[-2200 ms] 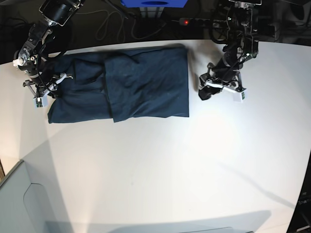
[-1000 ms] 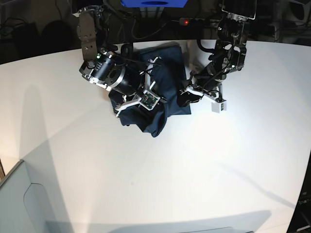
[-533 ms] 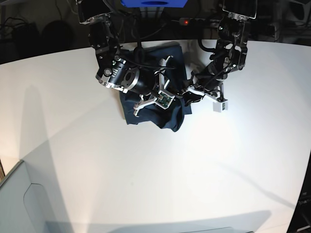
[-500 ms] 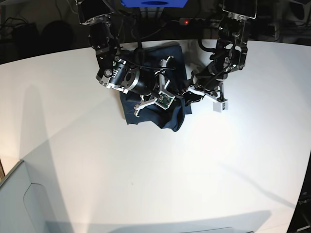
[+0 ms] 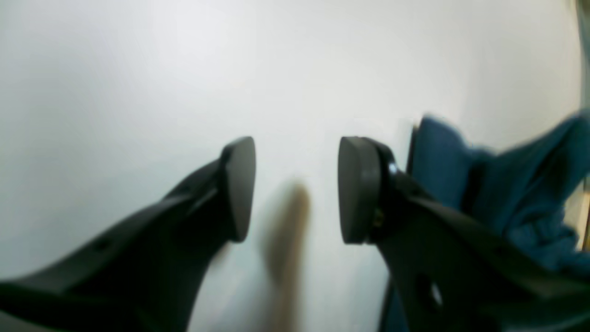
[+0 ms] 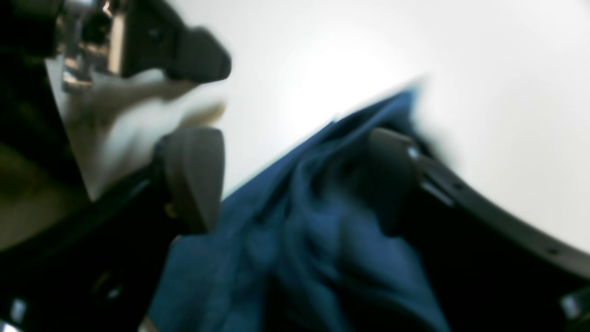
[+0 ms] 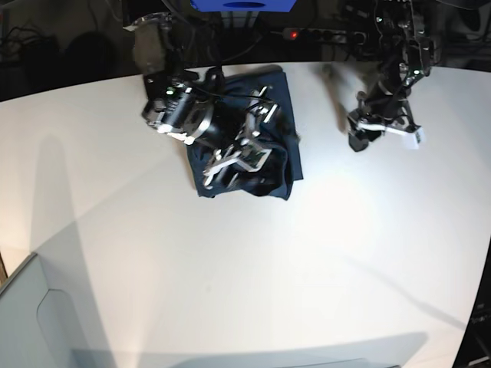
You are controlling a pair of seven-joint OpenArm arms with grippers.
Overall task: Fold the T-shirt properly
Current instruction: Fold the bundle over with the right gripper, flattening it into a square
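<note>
**T-shirt bunched on the desk, both hands released**

The T-shirt (image 5: 511, 193) showed in the left wrist view as a rumpled blue heap at about three o'clock, just beside the right-hand finger of the left hand (image 5: 295, 189). That hand stood released, with only bare white desk (image 5: 184, 69) between its pads; it grasped nothing.

In the right wrist view the cloth (image 6: 304, 240) ran in loose, soft ridges between the spread fingers of the right hand (image 6: 295, 180). The fingers stood wide apart and did not pinch the fabric, so this hand looked released too, though blur made contact hard to judge.

In the base view the garment (image 7: 280, 88) lay near twelve o'clock on the desk (image 7: 230, 268), a compact dark bundle under the right hand (image 7: 239, 159). The left hand (image 7: 359, 140) hung well apart from it, toward two o'clock.

The shirt should handle as light, limp cotton: it would sag, crease and slide on the smooth top instead of holding a fold. A seam, hem or the ribbed neck probably offers the firmest hold, taken at two corners so the layers do not drag.
</note>
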